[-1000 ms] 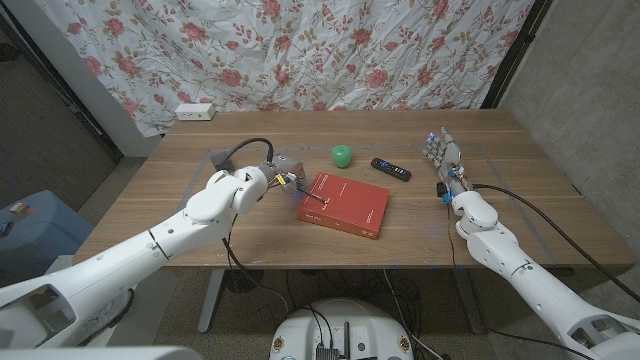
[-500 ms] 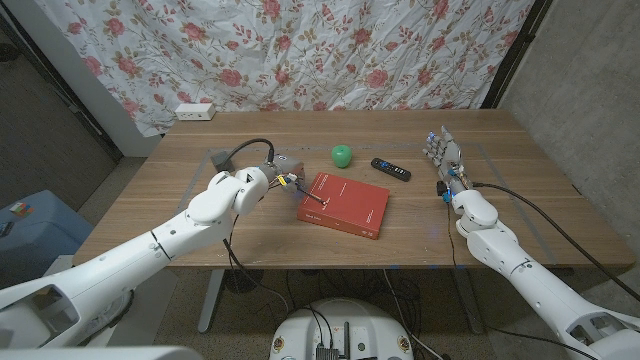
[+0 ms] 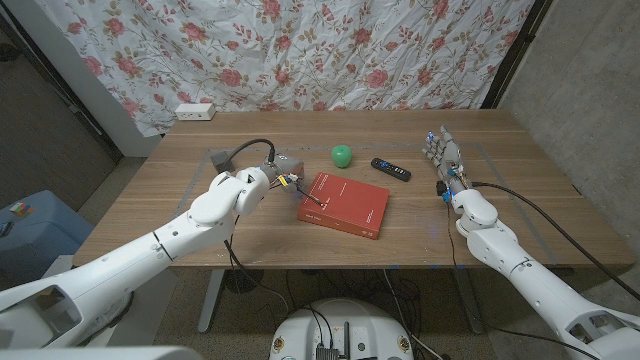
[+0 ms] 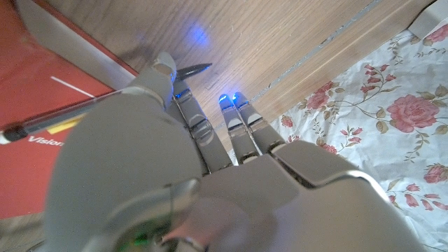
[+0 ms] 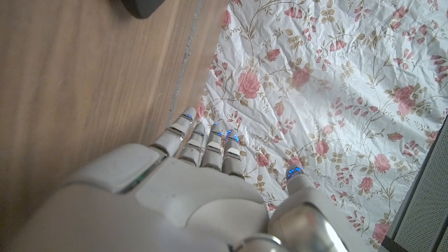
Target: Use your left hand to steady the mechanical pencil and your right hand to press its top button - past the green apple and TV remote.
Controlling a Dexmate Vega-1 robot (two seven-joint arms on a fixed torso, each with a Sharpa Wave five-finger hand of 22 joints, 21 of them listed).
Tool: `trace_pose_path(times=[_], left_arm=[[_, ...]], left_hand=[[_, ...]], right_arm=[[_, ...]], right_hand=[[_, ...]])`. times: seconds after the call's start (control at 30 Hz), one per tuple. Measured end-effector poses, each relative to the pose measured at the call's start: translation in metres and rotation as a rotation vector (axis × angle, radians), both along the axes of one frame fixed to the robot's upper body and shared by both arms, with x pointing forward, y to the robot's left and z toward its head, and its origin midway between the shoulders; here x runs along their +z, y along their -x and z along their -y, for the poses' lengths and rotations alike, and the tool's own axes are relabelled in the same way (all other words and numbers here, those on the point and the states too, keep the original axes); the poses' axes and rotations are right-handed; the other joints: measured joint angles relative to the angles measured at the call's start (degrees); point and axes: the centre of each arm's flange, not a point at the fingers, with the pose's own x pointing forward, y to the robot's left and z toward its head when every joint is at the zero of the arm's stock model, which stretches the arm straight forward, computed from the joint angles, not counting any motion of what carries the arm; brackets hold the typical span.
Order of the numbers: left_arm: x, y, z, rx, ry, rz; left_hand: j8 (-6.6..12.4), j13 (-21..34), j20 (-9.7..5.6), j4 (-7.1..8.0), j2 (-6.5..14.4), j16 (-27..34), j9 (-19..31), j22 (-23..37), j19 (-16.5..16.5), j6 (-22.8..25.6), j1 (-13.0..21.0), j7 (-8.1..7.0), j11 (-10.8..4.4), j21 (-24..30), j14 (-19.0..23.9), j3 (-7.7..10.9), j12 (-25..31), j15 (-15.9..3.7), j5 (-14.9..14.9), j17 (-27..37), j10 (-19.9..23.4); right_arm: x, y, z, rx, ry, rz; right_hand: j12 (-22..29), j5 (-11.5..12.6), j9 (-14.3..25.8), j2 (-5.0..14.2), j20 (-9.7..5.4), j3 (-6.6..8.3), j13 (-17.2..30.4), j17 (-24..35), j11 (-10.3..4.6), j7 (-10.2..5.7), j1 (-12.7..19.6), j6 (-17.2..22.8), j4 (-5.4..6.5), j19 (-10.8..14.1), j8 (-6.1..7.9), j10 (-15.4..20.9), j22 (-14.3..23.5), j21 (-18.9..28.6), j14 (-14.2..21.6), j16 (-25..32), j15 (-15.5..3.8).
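In the head view, a smooth red book (image 3: 344, 204) lay on the wood-grain counter (image 3: 150, 190). Behind it sat a round green apple (image 3: 342, 155) and a flat black TV remote (image 3: 391, 169). The left robot hand (image 3: 283, 177) hovered at the book's left edge. The right robot hand (image 3: 441, 155) stood right of the remote, fingers apart and empty.

In the left wrist view, the left robot hand's fingers (image 4: 189, 115) pinched a slim mechanical pencil (image 4: 49, 122) over the book's cover (image 4: 28, 84).

In the right wrist view, the right robot hand (image 5: 210, 150) held nothing.

1. The red book (image 4: 42, 105) carries white lettering in the left wrist view; the part that can be read is "Vision", and the rest runs under the robot hand (image 4: 175, 175).
2. A small yellow patch sits just above that word on the cover; whatever is printed on it is too small to read.
3. In the head view, the marks on the book's cover are too small to read.
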Motion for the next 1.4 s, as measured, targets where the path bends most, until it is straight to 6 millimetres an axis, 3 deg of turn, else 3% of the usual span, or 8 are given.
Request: trace_pose_path(times=[0.2,0.53,1.4], left_arm=[[0.003,0.003,0.003,0.002,0.004,0.013],[0.005,0.009,0.009,-0.009,0.017,0.024],[0.023,0.024,0.007,0.028,0.103,0.057]], left_hand=[[0.01,0.2,0.0,0.06,-0.2,0.0,-0.2,0.0,0.0,0.6,0.4,0.59,0.38,-0.4,0.6,-0.27,0.4,-0.14,0.0,0.0,0.8],[-0.25,0.4,0.0,0.04,-0.3,0.0,-0.4,0.0,0.0,0.9,0.6,0.29,0.67,-0.4,1.2,-0.73,0.4,-0.16,0.0,0.0,1.1],[-0.7,0.2,0.0,0.35,-0.4,0.0,-0.2,0.0,0.0,0.9,0.9,0.28,0.9,-0.4,1.8,-1.36,0.3,-0.27,0.0,0.0,1.5]], right_arm=[[0.001,0.0,0.0,0.003,0.007,0.001],[0.002,0.0,0.0,0.009,0.021,0.003],[0.019,0.019,0.003,-0.001,0.143,0.049]], right_hand=[[0.0,0.0,0.0,0.0,0.0,0.08,0.0,0.0,0.0,0.0,0.0,0.0,0.08,0.0,0.0,0.0,0.0,0.0,0.0,0.0,0.0],[0.0,0.0,0.0,0.0,0.0,0.07,0.0,0.0,0.0,0.0,0.0,0.0,0.07,0.0,0.0,0.0,0.0,0.0,0.0,0.0,0.0],[0.0,0.0,0.0,0.0,-0.01,0.07,0.0,-0.2,-0.32,-0.11,0.0,0.5,0.07,0.0,0.0,0.3,0.0,0.0,0.0,0.0,0.0]])
